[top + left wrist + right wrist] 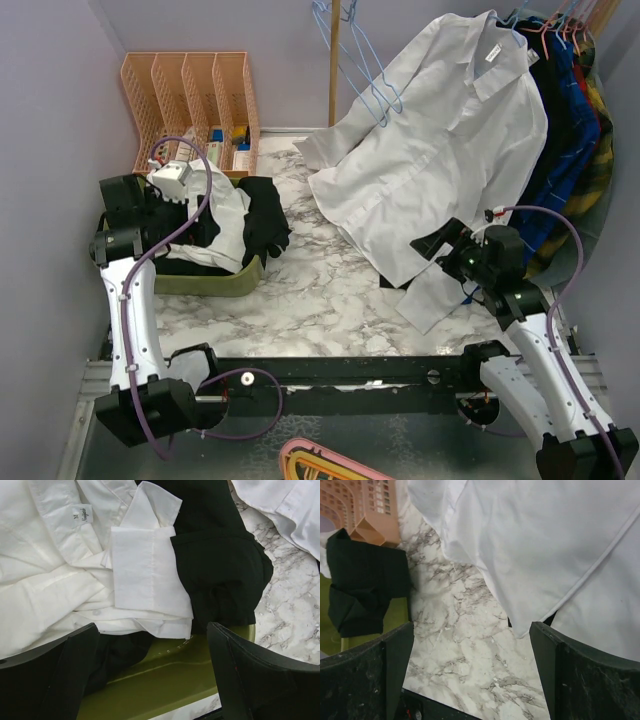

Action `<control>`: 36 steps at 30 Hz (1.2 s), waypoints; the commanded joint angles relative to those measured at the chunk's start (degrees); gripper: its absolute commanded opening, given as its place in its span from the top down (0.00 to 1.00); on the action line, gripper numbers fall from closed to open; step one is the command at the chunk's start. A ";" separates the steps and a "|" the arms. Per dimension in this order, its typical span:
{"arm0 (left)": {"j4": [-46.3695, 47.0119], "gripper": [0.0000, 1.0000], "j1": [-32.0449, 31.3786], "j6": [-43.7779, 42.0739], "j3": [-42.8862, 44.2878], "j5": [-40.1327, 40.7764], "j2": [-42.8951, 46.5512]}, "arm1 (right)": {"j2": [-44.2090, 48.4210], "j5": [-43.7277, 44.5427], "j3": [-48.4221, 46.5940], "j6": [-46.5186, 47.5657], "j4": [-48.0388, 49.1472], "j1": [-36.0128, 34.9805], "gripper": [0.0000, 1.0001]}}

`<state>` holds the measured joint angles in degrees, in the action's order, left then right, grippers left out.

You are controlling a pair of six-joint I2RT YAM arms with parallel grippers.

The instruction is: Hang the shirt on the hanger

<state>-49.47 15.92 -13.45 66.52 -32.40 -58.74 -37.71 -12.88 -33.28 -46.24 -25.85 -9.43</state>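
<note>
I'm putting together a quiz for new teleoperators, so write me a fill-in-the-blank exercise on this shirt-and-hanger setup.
1. The crumpled white shirt lies in a ____ bin.
2. Its collar label shows the size letter ____.
3. The empty hangers at the back are light ____.
4. The left end effector and the right end effector both stand ____.

Missing words: green; M; blue; open.

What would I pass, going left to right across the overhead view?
Green tray heaped with white and black clothes → big white shirt spread over the marble table → dark and plaid clothes hanging at the right.
</note>
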 commanded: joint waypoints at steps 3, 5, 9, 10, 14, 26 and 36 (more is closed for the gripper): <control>-0.14 0.07 0.61 0.44 3.77 2.45 -4.03 | -3.10 4.38 -2.99 1.40 -2.91 -0.13 0.01; 0.36 0.07 0.67 0.85 4.35 6.53 -6.13 | -1.96 2.24 -2.13 3.09 -1.42 -0.15 0.01; 2.46 0.07 0.70 1.01 5.21 11.40 -9.19 | 2.87 -8.00 1.70 8.43 4.99 -0.16 0.00; 3.31 0.07 0.74 1.03 5.35 12.08 -9.79 | 4.47 -10.49 2.84 9.04 6.74 -0.16 0.00; 9.50 0.09 0.80 -0.61 5.17 12.29 -13.25 | 9.03 -13.46 5.91 9.03 10.06 -0.19 0.00; 18.97 0.16 0.93 -1.48 3.76 13.29 -25.36 | 11.61 -16.04 6.25 11.65 8.61 -0.19 0.00; 31.40 0.17 0.88 3.58 -3.33 12.15 -28.08 | 8.23 -17.88 5.00 12.63 10.29 -0.23 0.00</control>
<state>-24.86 16.49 -12.40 64.62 -19.40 -86.17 -27.92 -28.23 -27.55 -34.81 -17.98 -9.43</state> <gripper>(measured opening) 0.845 0.994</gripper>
